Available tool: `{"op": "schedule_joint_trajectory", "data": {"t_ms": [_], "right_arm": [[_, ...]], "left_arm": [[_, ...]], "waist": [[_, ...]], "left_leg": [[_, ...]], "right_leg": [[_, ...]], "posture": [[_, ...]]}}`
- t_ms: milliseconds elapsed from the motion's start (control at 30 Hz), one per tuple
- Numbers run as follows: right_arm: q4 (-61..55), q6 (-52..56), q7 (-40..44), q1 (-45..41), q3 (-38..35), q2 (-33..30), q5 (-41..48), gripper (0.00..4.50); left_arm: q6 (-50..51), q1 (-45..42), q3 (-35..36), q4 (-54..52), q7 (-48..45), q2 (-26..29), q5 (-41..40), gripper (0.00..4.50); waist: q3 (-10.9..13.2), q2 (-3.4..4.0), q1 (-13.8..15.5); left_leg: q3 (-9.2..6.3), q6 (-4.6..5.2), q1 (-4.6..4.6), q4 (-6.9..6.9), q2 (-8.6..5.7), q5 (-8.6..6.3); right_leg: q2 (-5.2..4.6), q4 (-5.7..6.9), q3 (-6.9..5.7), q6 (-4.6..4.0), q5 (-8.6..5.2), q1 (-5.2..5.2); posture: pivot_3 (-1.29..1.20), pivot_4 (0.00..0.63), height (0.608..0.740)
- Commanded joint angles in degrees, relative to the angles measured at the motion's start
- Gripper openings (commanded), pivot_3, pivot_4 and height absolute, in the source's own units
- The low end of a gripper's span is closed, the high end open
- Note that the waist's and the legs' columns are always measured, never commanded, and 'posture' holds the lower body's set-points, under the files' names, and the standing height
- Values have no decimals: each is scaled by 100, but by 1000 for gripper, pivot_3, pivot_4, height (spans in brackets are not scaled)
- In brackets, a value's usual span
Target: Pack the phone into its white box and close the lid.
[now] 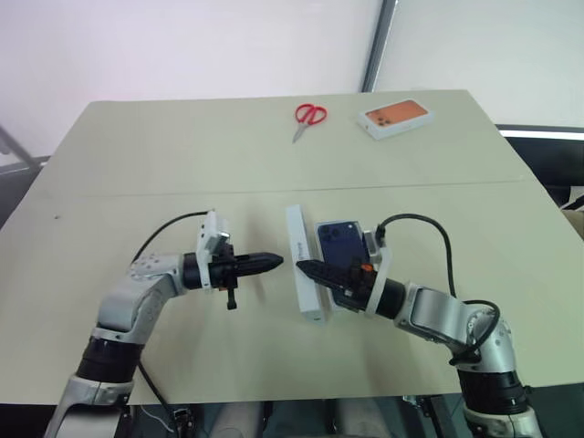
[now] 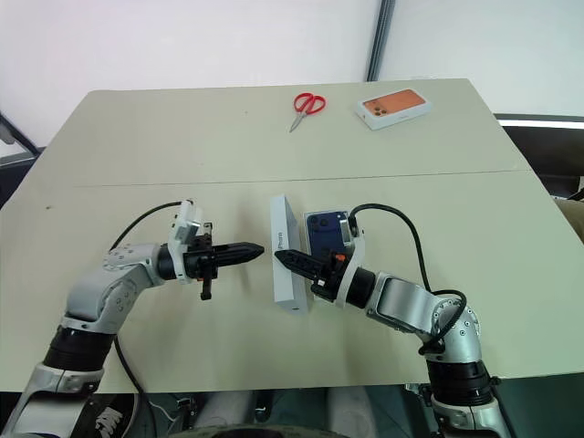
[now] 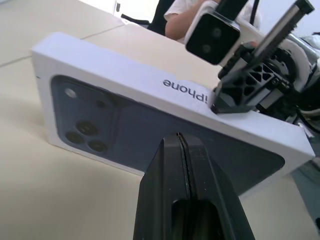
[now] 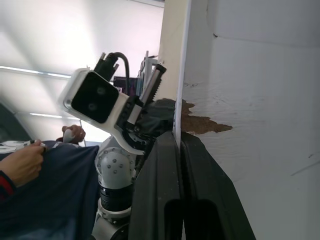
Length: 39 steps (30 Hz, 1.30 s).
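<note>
Both end effectors are closed: right pinching the lid's wall, left empty at nine o'clock. Phone lies just beyond. Lid, on edge, might topple if nudged.

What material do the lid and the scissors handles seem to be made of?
The lid looks like matte white cardboard: crisp folded edges, a printed dark blue phone picture, and a patch on its inner face where the white layer is torn to brown fibre. The scissors have red handles, probably glossy plastic, though they are too small to be sure.
</note>
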Motion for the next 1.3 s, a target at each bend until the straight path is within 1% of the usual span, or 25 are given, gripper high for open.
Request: {"op": "schedule_joint_trajectory", "data": {"t_ms": [33, 100, 200, 267, 333, 433, 500, 633, 700, 733, 767, 833, 867, 900, 967, 1067, 1100, 1200, 1300], "right_arm": [[106, 28, 61, -122, -148, 54, 92, 905], [140, 19, 10, -160, -195, -38, 92, 1917], [218, 3, -33, -239, -307, -357, 92, 3512], [280, -19, 7, -526, -443, -930, 82, 4442], [349, -40, 263, -779, -641, -1427, -75, 4442], [367, -115, 904, -919, -957, -2063, -1061, 4442], [304, -268, 1440, -899, -1060, -2417, -1876, 4442], [341, -672, 2049, -920, -1266, -2545, -2816, 4442], [-45, -1481, 2904, -690, -620, -3200, -4744, 4442], [-156, -1804, 3196, -589, -386, -3407, -5422, 4442], [-165, -2018, 3378, -520, -254, -3503, -5857, 4442], [0, -2164, 3413, -448, -342, -3325, -6102, 3921], [-86, -2416, 3628, -339, -164, -3421, -6554, 3578], [-176, -2580, 3751, -263, -52, -3436, -6887, 3125], [-272, -2888, 3946, -180, 132, -3443, -7500, 2016], [-318, -3156, 4222, -97, 327, -3349, -8064, 440], [-356, -3242, 4299, -64, 417, -3340, -8269, 46], [-476, -3345, 4457, -13, 479, -3177, -8540, 46], [-503, -3443, 4626, -39, 413, -3007, -8694, 46]], "left_arm": [[-340, 77, -314, -153, 24, -104, 298, 0], [-447, 42, -385, -120, 197, -268, 396, 0], [-557, -49, -475, 14, 275, -449, 500, 0], [-595, -144, -506, 79, 344, -582, 527, 0], [-587, -217, -495, 114, 404, -685, 528, 0], [-636, -280, -477, 214, 488, -797, 571, 0], [-764, -326, -550, 367, 498, -895, 657, 0], [-1038, -506, -706, 728, 597, -1205, 876, 0], [-1072, -671, -798, 838, 751, -1535, 897, 0], [-1060, -721, -818, 866, 795, -1644, 892, 0], [-1054, -760, -838, 900, 812, -1716, 908, 0], [-1106, -777, -890, 954, 793, -1775, 976, 0], [-1137, -769, -957, 975, 764, -1795, 1020, 0], [-1172, -754, -997, 987, 745, -1802, 1050, 0], [-1214, -727, -1026, 992, 711, -1767, 1093, 0], [-1113, -693, -934, 928, 682, -1649, 1018, 0], [-1082, -673, -878, 869, 673, -1579, 978, 0], [-938, -591, -737, 608, 620, -1315, 834, 0], [-505, -396, -587, 129, 484, -908, 552, 0]], "waist": [[0, -1, 1], [0, 0, 15], [0, 0, 61], [3, 4, 91], [4, 5, 110], [3, 1, 130], [3, 0, 133], [4, -1, 124], [4, 1, 128], [4, 1, 146], [5, -2, 142], [6, -6, 114], [6, -5, 97], [5, -4, 95], [5, -4, 96], [5, -4, 111], [5, -4, 120], [6, -5, 123], [6, -4, 122]], "left_leg": [[2, 0, 0, 0, -1, 0], [4, 0, 0, 0, -2, 0], [5, 1, -1, 1, -2, -1], [6, 1, -1, 2, -1, -1], [17, 2, -2, 5, -4, -1], [18, 8, -2, 8, -2, -5], [17, 10, -3, 8, -1, -6], [24, 11, -2, 17, -1, -6], [29, 11, -1, 22, -2, -6], [32, 12, -2, 22, -5, -7], [27, 13, -4, 23, -9, -7], [28, 15, -3, 23, -8, -8], [31, 15, -2, 23, -6, -8], [35, 15, 0, 23, -3, -8], [38, 14, 3, 21, 0, -8], [39, 14, 2, 22, -1, -8], [38, 14, 2, 23, -1, -8], [34, 14, 2, 22, -1, -8], [32, 13, 2, 21, -1, -8]], "right_leg": [[-1, 0, 1, 0, 0, 0], [-3, 0, 2, 0, 0, 0], [-3, 0, 2, 0, 0, -1], [-2, 0, 2, 0, 0, -2], [-6, 0, 2, 0, 1, -4], [-4, -3, -2, 1, 0, 1], [-2, -6, -5, 2, 0, 4], [-3, -3, -5, 4, 1, 6], [-4, -2, -4, 5, 2, 8], [-6, 0, -2, 6, 1, 5], [-7, -1, -5, 9, 0, 5], [-7, -4, -6, 12, -2, 8], [-6, -2, -5, 12, -2, 8], [-6, 0, -4, 12, -1, 7], [-2, 1, -2, 12, -1, 6], [-3, 2, 2, 11, -1, 4], [-3, 2, 2, 11, -1, 5], [-3, 0, 2, 11, -1, 6], [-4, 0, 2, 11, -1, 5]], "posture": [[0, 150, 740], [0, 150, 740], [0, 150, 740], [0, 150, 740], [0, 150, 740], [0, 150, 740], [0, 150, 740], [0, 150, 740], [0, 150, 740], [0, 150, 740], [0, 150, 740], [0, 150, 740], [0, 150, 740], [0, 150, 740], [0, 150, 740], [0, 150, 740], [0, 150, 740], [0, 150, 740], [0, 150, 740]]}}
